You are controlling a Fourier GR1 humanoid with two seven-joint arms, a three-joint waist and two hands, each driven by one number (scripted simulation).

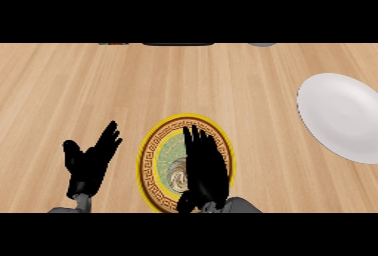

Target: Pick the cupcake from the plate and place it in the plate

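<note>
Low in the frame's centre, a black right hand (203,167), fingers straight, covers a gold-rimmed patterned plate (150,155) holding a partly hidden cupcake (177,179). Black left hand (90,160) rests open lower left. Plain white plate (339,115) right edge.

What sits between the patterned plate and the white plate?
Nothing: the head view shows only bare wooden counter between the yellow-rimmed patterned plate and the white plate.
</note>
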